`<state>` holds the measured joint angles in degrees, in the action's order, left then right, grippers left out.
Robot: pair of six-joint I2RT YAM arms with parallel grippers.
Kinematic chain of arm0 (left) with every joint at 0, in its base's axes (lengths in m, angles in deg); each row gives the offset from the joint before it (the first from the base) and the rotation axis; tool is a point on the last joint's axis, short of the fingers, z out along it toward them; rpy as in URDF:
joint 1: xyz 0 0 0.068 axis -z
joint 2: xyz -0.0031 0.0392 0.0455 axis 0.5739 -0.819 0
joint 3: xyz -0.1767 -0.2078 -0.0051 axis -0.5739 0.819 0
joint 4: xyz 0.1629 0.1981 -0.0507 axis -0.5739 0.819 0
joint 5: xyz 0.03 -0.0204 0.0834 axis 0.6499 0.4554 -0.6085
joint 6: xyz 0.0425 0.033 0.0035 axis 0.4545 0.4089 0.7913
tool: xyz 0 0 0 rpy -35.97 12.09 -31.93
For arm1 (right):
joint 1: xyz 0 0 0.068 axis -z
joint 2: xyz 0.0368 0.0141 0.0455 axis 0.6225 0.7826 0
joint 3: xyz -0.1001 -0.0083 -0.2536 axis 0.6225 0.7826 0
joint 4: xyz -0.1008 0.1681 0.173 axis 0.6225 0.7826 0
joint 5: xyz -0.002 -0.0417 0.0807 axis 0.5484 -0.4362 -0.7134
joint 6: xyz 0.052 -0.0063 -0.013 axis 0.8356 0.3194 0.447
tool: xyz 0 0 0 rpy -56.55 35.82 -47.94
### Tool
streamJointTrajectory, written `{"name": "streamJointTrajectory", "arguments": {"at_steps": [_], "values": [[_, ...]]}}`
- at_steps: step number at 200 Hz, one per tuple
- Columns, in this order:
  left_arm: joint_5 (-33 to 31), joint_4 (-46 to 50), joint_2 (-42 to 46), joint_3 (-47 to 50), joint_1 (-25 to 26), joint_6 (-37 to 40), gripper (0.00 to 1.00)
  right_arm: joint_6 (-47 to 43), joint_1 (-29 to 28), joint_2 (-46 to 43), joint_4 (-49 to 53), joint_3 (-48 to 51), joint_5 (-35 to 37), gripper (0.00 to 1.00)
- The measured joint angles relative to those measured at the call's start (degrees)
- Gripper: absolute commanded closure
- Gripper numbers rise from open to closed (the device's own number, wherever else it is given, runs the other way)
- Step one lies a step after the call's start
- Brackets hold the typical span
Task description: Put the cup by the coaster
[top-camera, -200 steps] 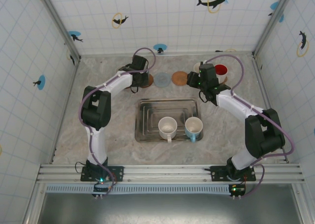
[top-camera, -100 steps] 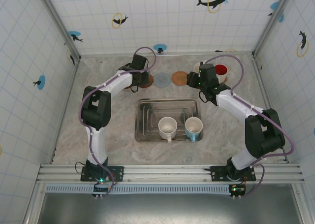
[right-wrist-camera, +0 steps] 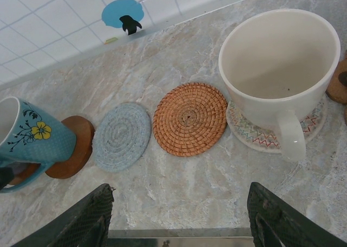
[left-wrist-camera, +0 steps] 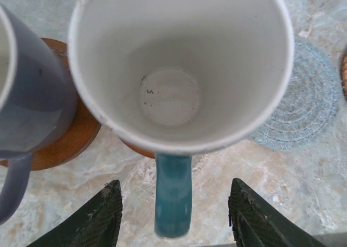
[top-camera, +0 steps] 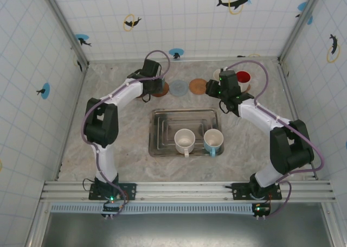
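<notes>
Teal cup (left-wrist-camera: 179, 68) sits on the brown wooden coaster (right-wrist-camera: 73, 144) at the back of the surface (right-wrist-camera: 217, 176), right beside the blue woven coaster (right-wrist-camera: 121, 137). Left hand (left-wrist-camera: 174, 198) is spread, a finger on each side of the handle, not touching it. Right hand (right-wrist-camera: 179, 187) is spread too, holding nothing.

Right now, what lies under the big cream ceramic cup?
A round coaster with a coloured zigzag border; the cream cup covers its middle, so that part cannot be seen.

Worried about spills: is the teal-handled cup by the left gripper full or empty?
Empty: the left wrist view looks down into the cup, whose bare white bottom shows.
</notes>
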<state>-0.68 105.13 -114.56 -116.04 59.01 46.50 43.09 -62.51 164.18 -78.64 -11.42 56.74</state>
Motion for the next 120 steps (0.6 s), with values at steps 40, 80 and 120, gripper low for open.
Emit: {"name": "streamJointTrajectory", "arguments": {"at_steps": [40, 80, 120], "values": [[0.02, -1.14, 7.17, 4.22, 0.0, -0.02, 0.45, -0.04, -0.42, -0.17, 0.2, -0.02, 0.17, 0.32], [0.17, -2.97, 16.41, 9.44, 0.0, -0.07, 0.45, -0.52, -1.14, -2.29, 1.46, -0.02, 1.36, 0.32], [0.26, -5.9, 26.25, 15.19, 0.02, -0.85, 0.44, -2.01, -1.18, -6.99, 5.53, -0.02, 2.49, 0.32]]}}
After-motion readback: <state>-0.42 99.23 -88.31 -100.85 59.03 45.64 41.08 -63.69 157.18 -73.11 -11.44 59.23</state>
